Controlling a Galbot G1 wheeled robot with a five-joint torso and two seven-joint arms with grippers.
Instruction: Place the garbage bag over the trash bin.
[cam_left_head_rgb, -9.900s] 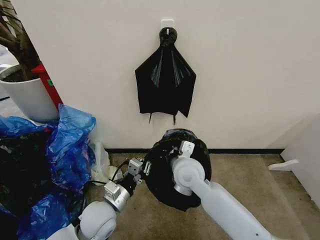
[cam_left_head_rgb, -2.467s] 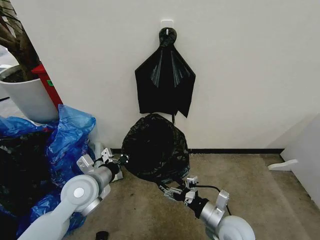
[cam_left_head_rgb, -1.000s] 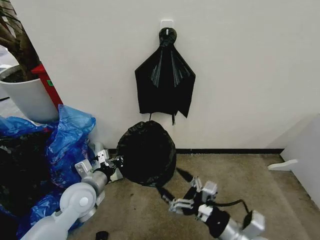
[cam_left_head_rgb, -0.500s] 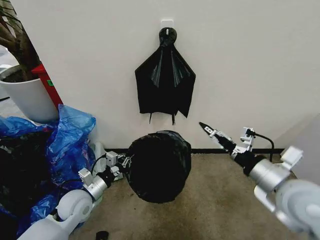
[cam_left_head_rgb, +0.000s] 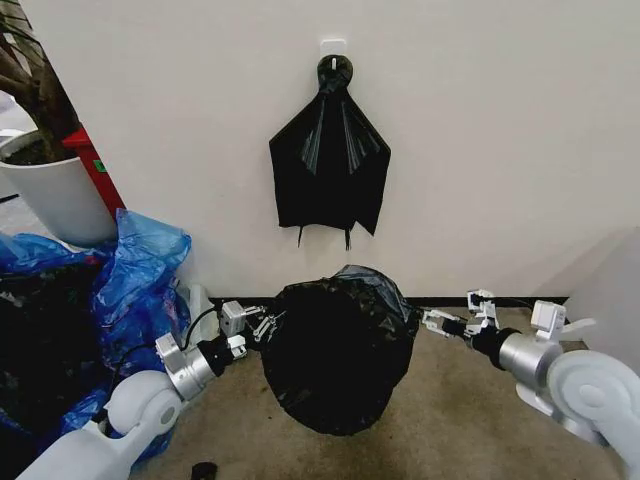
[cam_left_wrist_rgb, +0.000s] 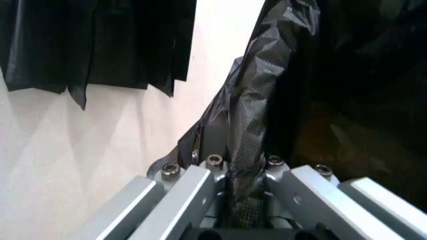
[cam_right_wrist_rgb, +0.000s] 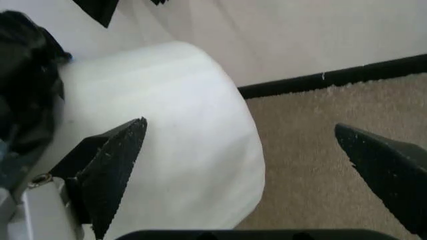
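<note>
Now, line by line from where I stand:

Garbage bag (cam_left_head_rgb: 338, 355): one, black and wrinkly, draped over the bin on the floor by the wall, below the hanging bundle.
Trash bin (cam_right_wrist_rgb: 180, 145): one; the right wrist view shows its bare cream-white side beside the carpet, which the head view hides under plastic.
Left tool (cam_left_head_rgb: 258, 327): at the bag's left edge; the left wrist view shows a twisted strip of the bag pinched between its closed fingers (cam_left_wrist_rgb: 193, 192).
Right tool (cam_left_head_rgb: 436, 322): just right of the bag, near its top; its two dark fingertips (cam_right_wrist_rgb: 110, 165) stand spread wide, holding nothing.
Hanging black bundle (cam_left_head_rgb: 329, 160): one, on the wall hook.
Blue bags (cam_left_head_rgb: 130, 275): a heap at far left.
Plant pot (cam_left_head_rgb: 55, 195): one, white.
</note>
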